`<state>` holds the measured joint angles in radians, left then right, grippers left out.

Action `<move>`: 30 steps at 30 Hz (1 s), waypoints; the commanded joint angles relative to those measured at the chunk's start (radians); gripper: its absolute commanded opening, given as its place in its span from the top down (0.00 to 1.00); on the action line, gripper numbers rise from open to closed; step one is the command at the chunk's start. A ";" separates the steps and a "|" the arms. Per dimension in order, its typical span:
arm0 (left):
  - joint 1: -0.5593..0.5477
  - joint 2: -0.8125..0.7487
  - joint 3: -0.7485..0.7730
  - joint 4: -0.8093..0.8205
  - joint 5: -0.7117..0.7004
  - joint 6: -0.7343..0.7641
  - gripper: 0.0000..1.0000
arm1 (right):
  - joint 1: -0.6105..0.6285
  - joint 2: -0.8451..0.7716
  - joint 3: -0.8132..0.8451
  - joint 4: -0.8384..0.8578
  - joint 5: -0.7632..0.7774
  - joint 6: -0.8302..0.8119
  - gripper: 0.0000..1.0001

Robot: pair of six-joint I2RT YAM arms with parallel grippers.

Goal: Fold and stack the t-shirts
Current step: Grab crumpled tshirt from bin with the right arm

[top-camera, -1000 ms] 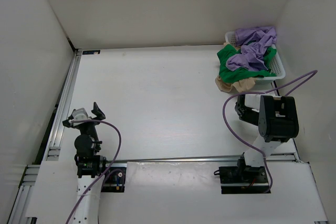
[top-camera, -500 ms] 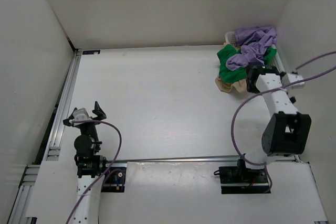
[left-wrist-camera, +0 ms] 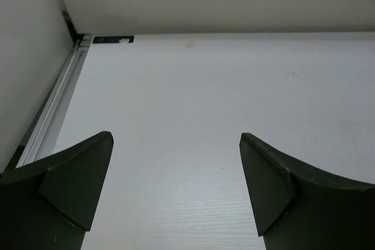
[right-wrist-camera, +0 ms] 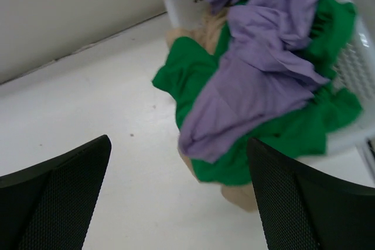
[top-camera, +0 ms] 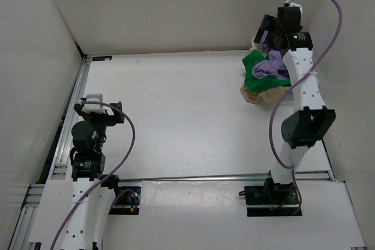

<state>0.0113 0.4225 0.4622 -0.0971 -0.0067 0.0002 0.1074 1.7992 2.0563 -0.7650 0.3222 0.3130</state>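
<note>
A heap of t-shirts spills from a white basket (top-camera: 255,41) at the back right: a purple shirt (top-camera: 270,66) on top, a green shirt (top-camera: 254,62) under it, a tan shirt (top-camera: 261,94) hanging onto the table. In the right wrist view the purple shirt (right-wrist-camera: 258,80), green shirt (right-wrist-camera: 187,80) and tan shirt (right-wrist-camera: 243,194) lie ahead of the fingers. My right gripper (top-camera: 265,30) is raised high above the basket, open and empty. My left gripper (top-camera: 104,115) is open and empty over the table's left side.
White walls enclose the table on three sides. A metal rail (top-camera: 73,109) runs along the left edge, also seen in the left wrist view (left-wrist-camera: 55,106). A purple cable (top-camera: 334,10) loops from the right arm.
My right arm has swung up and back from near its base to high above the basket. My left gripper has lifted and turned a little toward the table's back.
</note>
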 commanded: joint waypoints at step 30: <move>0.004 0.107 0.127 -0.211 0.218 0.000 0.00 | -0.061 0.266 0.050 -0.051 -0.054 0.077 1.00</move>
<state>0.0113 0.5426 0.5549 -0.2951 0.1925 0.0002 0.0475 2.1189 2.0644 -0.7940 0.2474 0.3866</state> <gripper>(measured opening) 0.998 0.011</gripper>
